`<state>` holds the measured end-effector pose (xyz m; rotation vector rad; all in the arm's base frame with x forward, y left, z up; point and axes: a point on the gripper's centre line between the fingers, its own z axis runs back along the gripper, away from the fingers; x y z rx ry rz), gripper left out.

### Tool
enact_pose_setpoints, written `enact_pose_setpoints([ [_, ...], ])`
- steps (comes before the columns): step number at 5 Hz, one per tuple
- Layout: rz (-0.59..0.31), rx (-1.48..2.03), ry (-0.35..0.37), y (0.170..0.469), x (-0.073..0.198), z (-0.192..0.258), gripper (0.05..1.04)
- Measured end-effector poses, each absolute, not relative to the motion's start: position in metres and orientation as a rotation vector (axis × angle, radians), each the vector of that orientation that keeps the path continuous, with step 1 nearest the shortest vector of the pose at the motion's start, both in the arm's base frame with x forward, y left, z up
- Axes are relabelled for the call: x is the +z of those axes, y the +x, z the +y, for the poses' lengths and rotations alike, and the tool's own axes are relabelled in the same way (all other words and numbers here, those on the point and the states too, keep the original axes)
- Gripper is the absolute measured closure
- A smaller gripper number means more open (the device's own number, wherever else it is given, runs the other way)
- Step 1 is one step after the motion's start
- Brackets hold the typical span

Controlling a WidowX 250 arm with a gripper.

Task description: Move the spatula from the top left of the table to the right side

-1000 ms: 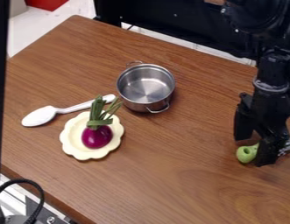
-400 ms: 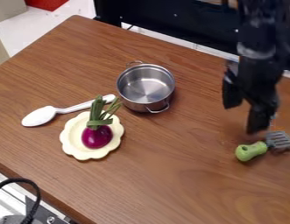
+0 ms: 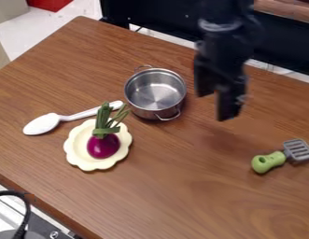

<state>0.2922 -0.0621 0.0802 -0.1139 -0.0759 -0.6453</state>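
We see the green-handled spatula (image 3: 269, 161) lying flat toward the right side of the wooden worktop (image 3: 175, 196), its grey slotted head pointing at the right edge and its handle turned inward. Up and to the left of it, well apart, our black gripper (image 3: 217, 103) hangs over the worktop with its fingers spread wide and nothing between them. Left of the gripper we have a steel pot (image 3: 155, 91) with two loop handles, upright and open. Nearer the left side sits a cream scalloped plate (image 3: 80, 158), with a purple onion (image 3: 103, 145) on it, green leaves upward. Just behind the plate lies a white spoon (image 3: 43, 124), its bowl to the left and its handle running behind the leaves toward the pot.
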Motion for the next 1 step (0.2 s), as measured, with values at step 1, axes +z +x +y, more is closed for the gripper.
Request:
enact_pose_setpoints([
  [1,-0.088,-0.701,-0.104,0.2717,0.0819,-0.0529,0.085],
])
